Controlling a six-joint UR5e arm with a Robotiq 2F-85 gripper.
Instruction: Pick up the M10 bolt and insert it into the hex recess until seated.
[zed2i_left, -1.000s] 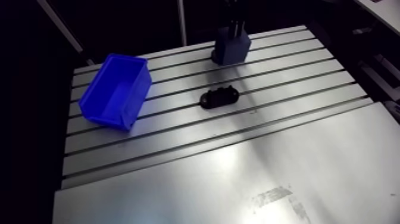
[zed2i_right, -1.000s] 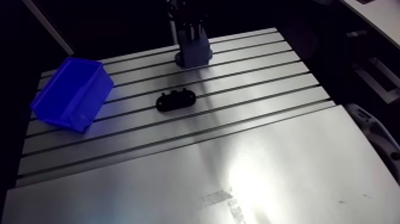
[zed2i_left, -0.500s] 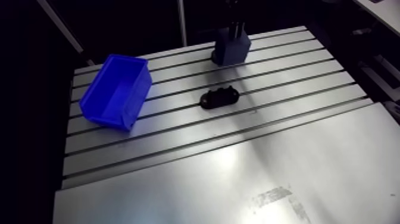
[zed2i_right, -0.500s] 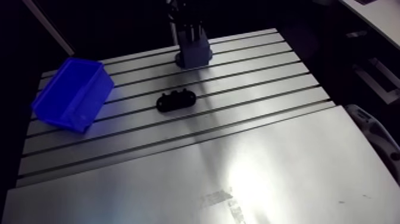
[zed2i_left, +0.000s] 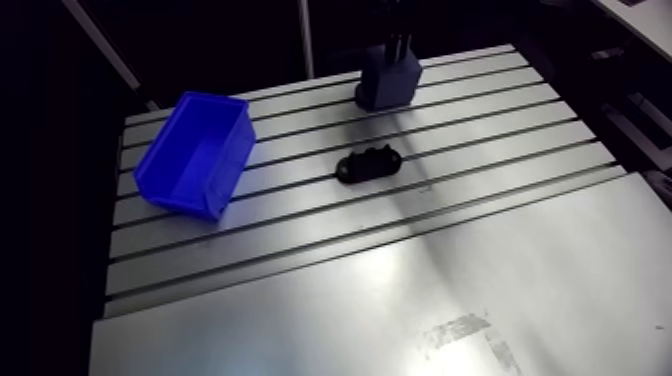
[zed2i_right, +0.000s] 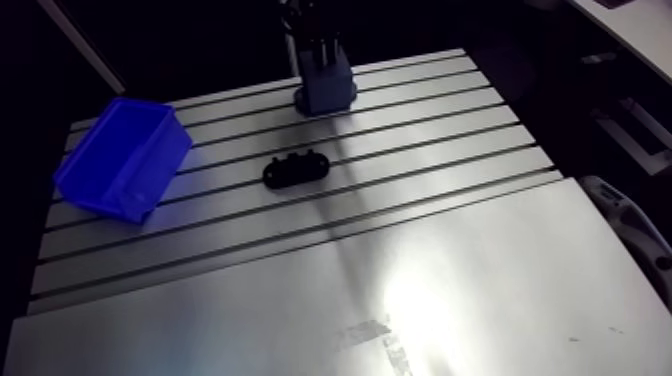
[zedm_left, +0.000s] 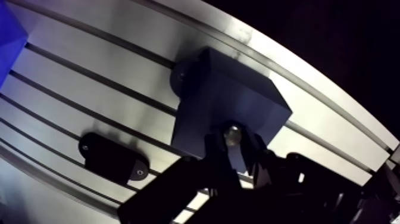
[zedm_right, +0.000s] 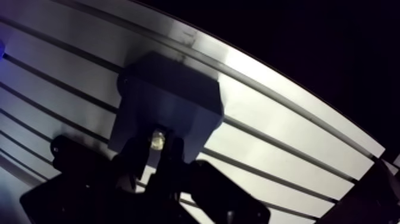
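I find the claw clamped on the M10 bolt, held end-down against the dark block at the worktop's far edge. I judge this lines it up with the hex recess, which is hidden. Seating unconfirmed.

Wrist vertical, hanging from above; jaws narrowly apart, pointing down, clamped on bolt.

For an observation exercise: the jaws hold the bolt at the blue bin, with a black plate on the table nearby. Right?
No: the wrist view shows the jaws holding the bolt at the dark blue block, not the blue bin. The black plate is nearby.
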